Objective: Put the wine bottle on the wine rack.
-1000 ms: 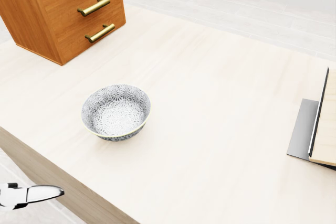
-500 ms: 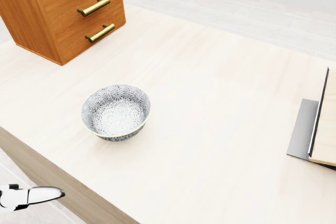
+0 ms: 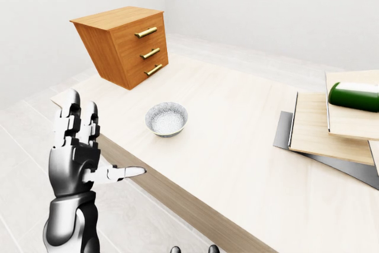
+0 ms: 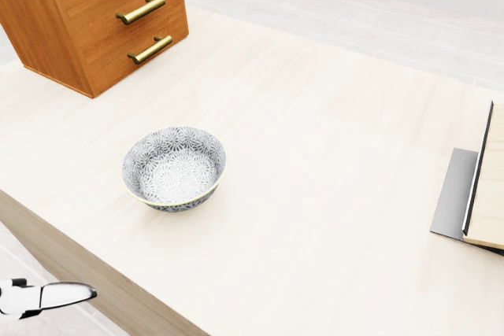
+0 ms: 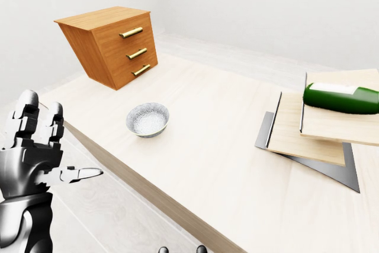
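Now my left hand [image 3: 74, 152] stands raised off the table's [image 3: 237, 146] left edge, fingers spread and holding nothing, while the wine bottle [image 5: 341, 99] lies on its side atop stacked boards [image 5: 308, 134] at far right.

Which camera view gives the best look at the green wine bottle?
The right-eye view: the wine bottle lies on its side on the upper wooden board, with most of its body and its pale label visible. The left-eye view shows only a shorter part, cut by the right edge. The head view does not show it at all.
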You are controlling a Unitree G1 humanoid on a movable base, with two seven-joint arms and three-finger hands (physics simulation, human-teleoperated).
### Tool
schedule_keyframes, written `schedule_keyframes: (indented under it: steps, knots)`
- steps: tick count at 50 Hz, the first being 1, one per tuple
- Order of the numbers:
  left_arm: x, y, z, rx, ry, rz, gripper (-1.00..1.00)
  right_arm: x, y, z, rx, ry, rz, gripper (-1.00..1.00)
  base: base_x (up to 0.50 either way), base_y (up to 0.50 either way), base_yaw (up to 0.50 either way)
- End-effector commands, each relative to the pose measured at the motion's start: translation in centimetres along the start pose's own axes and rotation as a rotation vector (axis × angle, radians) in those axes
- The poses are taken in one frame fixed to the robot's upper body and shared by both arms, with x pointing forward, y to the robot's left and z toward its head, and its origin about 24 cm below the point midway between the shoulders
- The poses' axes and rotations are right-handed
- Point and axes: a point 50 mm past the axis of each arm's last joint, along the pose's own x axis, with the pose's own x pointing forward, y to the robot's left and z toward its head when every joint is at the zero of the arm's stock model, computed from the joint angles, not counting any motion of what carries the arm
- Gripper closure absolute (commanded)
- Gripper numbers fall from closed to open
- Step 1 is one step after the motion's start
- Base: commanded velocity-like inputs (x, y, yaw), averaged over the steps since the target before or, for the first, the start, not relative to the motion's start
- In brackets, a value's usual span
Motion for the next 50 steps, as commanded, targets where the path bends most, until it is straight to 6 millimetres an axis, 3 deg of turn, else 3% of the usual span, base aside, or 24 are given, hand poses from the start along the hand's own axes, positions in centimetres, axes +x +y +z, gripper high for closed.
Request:
schedule_keyframes:
  steps: [1, 29, 50]
  knots:
    - [-0.1, 0.0, 0.1, 0.001, -0.002, -0.001, -1.0, -0.4, -1.0, 0.6, -0.023, -0.007, -0.015, -0.18, 0.0, 0.0, 0.0]
    - [0.0, 0.1, -0.3, 0.0, 0.011, 0.0, -1.0, -2.0, -4.7, 2.5, -0.066, -0.025, -0.059, -0.15, 0.0, 0.0, 0.0]
    - [0.0, 0.0, 0.0, 0.001, 0.003, -0.002, -1.0, -3.8, -7.1, 6.2, -0.105, -0.089, -0.071, -0.16, 0.0, 0.0, 0.0]
